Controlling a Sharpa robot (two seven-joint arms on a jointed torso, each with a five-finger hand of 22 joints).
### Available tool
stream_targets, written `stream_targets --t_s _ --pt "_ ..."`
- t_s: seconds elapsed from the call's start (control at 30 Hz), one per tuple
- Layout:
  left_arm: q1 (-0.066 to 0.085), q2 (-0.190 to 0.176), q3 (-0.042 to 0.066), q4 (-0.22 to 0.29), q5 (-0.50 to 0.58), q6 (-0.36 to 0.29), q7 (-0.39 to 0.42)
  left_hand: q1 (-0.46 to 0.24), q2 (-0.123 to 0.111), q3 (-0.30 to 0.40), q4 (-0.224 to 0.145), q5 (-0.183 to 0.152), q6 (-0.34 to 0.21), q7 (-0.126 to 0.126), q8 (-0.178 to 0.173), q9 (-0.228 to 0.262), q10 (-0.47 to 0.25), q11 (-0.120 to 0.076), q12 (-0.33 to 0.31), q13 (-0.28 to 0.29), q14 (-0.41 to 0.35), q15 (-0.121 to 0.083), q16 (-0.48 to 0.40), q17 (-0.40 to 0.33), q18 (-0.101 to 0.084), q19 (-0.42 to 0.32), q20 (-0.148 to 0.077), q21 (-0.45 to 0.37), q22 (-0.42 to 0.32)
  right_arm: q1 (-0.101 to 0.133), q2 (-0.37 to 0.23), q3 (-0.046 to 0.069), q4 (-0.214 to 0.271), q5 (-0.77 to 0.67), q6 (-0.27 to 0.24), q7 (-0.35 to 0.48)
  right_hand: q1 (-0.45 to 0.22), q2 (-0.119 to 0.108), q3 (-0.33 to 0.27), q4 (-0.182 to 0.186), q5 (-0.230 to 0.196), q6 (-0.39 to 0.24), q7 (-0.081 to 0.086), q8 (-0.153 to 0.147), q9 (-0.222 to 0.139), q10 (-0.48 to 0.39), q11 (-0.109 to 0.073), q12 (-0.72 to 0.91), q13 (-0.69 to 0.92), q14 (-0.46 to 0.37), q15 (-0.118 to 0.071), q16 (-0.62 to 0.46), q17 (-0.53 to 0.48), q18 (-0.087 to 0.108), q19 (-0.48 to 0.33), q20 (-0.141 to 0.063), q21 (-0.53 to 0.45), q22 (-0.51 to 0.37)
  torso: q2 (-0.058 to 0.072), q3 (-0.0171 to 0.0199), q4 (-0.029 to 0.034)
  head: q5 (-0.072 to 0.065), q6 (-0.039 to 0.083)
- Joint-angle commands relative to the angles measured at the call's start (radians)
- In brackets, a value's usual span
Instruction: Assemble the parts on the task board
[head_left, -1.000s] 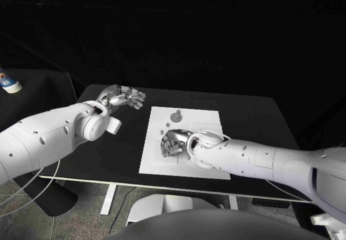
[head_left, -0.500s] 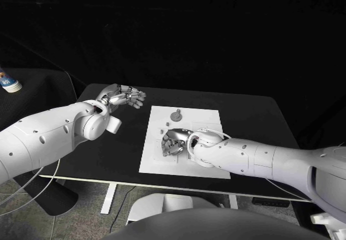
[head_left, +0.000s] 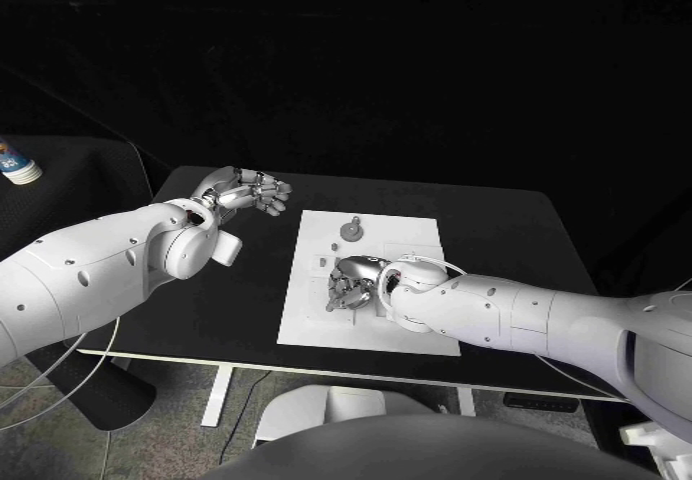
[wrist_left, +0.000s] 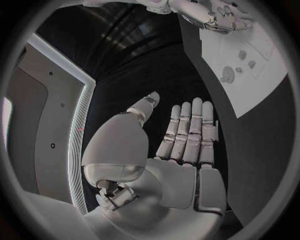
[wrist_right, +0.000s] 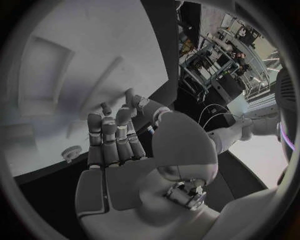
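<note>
The white task board (head_left: 411, 240) lies flat in the middle of the black worktop (head_left: 505, 235), long side running away from the robot. Near its far end stands a small grey round part (head_left: 352, 233) with a thin stem rising from it, well apart from both hands. From the left wrist camera a few more small grey parts (wrist_left: 240, 55) can be made out lying flat on the board, close to one another, too small to tell their shapes.

The right hand (head_left: 351, 284) is down over the near half of the board, toward its left edge, palm facing the plate and fingers (head_left: 340, 292) pointing down at it. In the right wrist view the fingers (wrist_right: 112, 137) lie side by side, fairly straight, with their tips close above the white surface; a small part seems to be held between them and the thumb. Well away from those fingertips, near the board's far end, the small ridged round part (wrist_right: 72, 151) sits on the board. Whether the tips touch the plate I cannot tell.

The left hand (head_left: 248, 192) hovers over the bare worktop off the board's far left corner, clear of the plate. Its fingers (wrist_left: 190, 130) are stretched out straight and close together, thumb off to one side, holding nothing
</note>
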Motion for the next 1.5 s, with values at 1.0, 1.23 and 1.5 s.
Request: stream_targets --t_s 1.0,1.23,1.5 --pt "0.001 0.0 0.001 0.002 0.006 0.015 0.007 0.004 0.009 -0.007 0.001 0.004 0.002 -0.002 -0.004 0.001 0.006 0.003 -0.005 0.001 0.005 -0.002 -0.006 -0.002 -0.006 0.0 0.001 -0.006 0.002 -0.002 0.001 -0.004 0.028 -0.021 0.026 0.008 -0.008 -0.021 0.0 0.001 -0.005 0.009 0.0 0.001 0.001 0.009 -0.002 0.006 -0.003 0.006 -0.003 0.004 -0.002 0.005 0.009 -0.001 0.009 0.001 -0.001 -0.0011 0.001 0.0 -0.003" --pt "0.001 0.0 0.001 0.002 0.006 0.016 0.007 0.004 0.009 -0.007 0.001 0.004 0.002 -0.002 -0.004 0.001 0.006 0.003 -0.006 0.001 0.005 -0.002 -0.007 -0.002 -0.006 0.0 0.001 -0.006 0.002 -0.002 0.004 -0.007 0.017 -0.031 0.035 -0.005 -0.011 -0.025 -0.001 0.001 -0.005 0.009 0.0 0.001 0.001 0.009 -0.002 0.005 -0.004 0.007 -0.003 0.004 -0.003 0.005 0.009 -0.001 0.009 0.001 -0.001 -0.0003 0.0006 -0.001 -0.003" --pt "0.001 0.0 0.001 0.001 0.006 0.018 0.006 0.003 0.009 -0.007 0.001 0.004 0.002 -0.002 -0.004 0.001 0.006 0.003 -0.006 0.001 0.005 -0.002 -0.007 -0.002 -0.006 0.0 0.001 -0.006 0.002 -0.002 0.004 -0.01 0.014 -0.031 0.028 -0.008 -0.058 -0.068 -0.024 0.007 -0.007 -0.034 0.003 -0.03 -0.011 0.004 0.0 0.003 -0.008 0.006 0.002 0.002 -0.006 0.004 0.01 -0.002 0.012 -0.001 0.0 0.0002 0.0011 -0.001 -0.003"
